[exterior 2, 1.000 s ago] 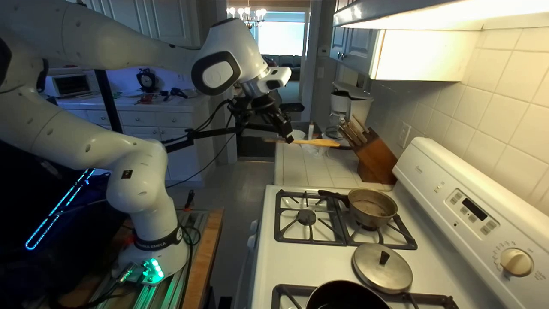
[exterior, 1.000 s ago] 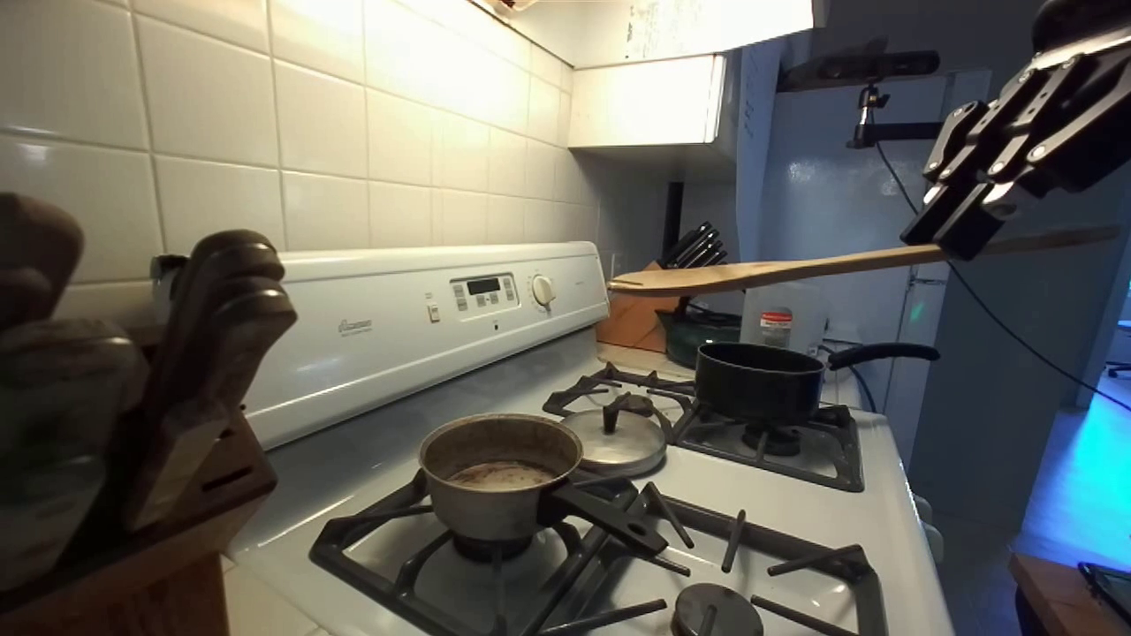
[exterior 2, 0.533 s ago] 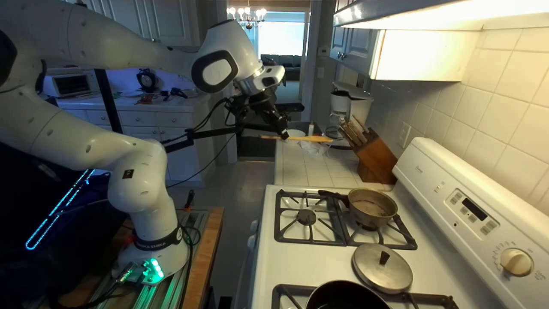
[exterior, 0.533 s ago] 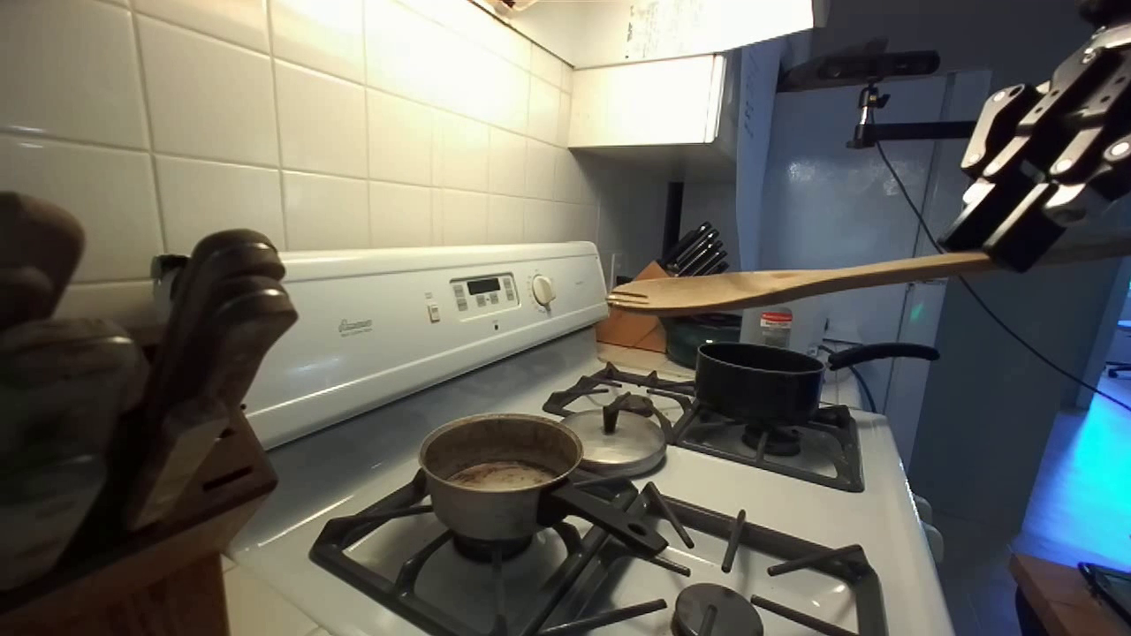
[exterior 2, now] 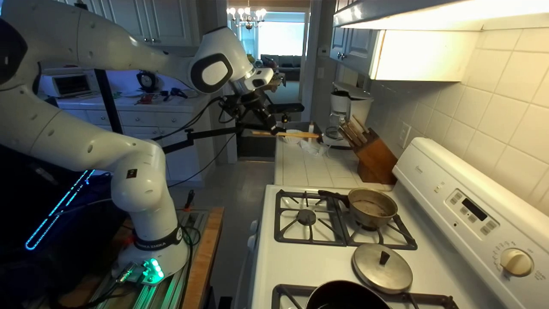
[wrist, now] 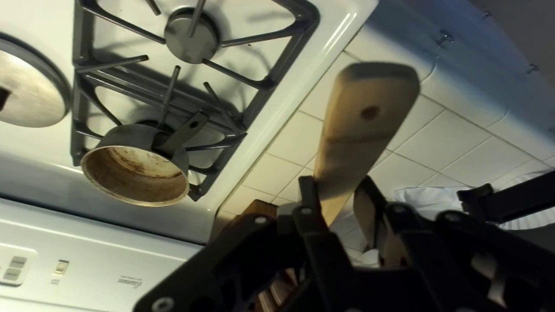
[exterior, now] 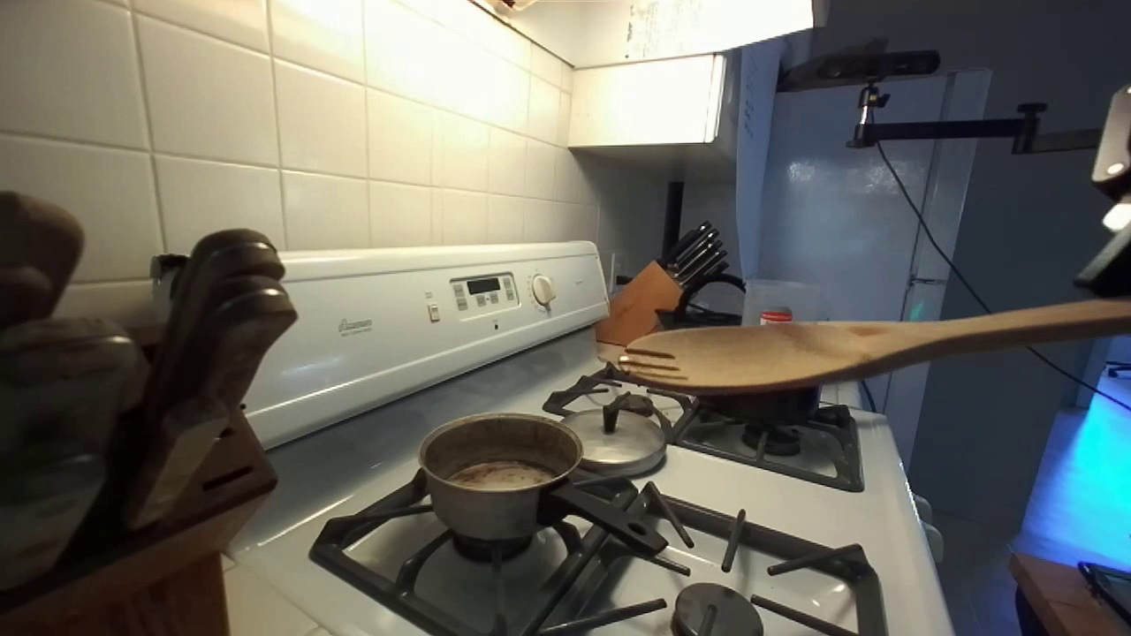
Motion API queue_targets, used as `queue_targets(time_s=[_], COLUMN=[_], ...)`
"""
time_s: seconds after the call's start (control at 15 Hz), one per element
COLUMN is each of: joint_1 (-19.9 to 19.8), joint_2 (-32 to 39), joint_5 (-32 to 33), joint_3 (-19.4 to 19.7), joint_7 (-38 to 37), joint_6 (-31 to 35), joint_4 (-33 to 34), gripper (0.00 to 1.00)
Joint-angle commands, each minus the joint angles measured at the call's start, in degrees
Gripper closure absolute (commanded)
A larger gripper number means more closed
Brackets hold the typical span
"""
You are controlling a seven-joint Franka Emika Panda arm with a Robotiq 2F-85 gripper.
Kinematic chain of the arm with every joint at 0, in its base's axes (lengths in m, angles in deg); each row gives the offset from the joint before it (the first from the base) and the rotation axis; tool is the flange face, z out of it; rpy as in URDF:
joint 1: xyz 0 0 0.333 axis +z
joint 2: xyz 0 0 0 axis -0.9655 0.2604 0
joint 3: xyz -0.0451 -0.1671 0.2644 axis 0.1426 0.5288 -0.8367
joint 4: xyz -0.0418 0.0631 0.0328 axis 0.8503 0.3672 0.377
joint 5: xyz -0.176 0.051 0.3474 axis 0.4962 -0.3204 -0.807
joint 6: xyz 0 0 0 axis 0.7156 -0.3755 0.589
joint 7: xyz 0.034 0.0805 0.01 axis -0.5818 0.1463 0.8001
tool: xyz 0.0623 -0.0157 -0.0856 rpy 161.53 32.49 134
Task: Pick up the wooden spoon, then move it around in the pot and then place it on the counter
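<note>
Light-brown wood makes up the long wooden spoon (exterior: 848, 346), held in the air higher than the top of the stove (exterior 2: 304, 264), with the gripper (wrist: 337, 184) clamped on its handle. How far it reaches over the tiled counter (exterior 2: 300, 169) beside the stove cannot be told. In an exterior view its bowl shows whole, dark lines at the tip, but the right edge cuts off the handle's end and nearly all of the gripper. The wrist view has it the other way round: the handle's end and its hole are plain, while the bowl is out of sight. On the stove, the black pot (exterior: 769, 406) shows only in part in both exterior views, mostly hidden behind that bowl or cut off by the bottom edge, its inside too dark to make out. The metal pot (exterior: 482, 508) stands on the stove at the end by the counter, brown stains inside. A lid (exterior 2: 379, 270) lies on the stove between the pots. On the counter, beside the stove, a pale crumpled thing (exterior 2: 313, 148) is hard to make out.
</note>
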Motion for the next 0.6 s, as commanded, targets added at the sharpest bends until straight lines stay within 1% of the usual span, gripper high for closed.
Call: queue_targets(time_s=[0.0,0.47,0.53], joint_1=[1.8,1.4,1.8], joint_2=[6.5,21.4,17.1], joint_5=[-2.3,-0.8,-0.2], joint_3=[-2.1,-2.1,-1.9], joint_7=[-1.5,-1.1,-1.4], joint_6=[7.9,24.1,19.5], joint_4=[0.0,-0.6,-0.7], gripper=[0.93,0.93,0.93])
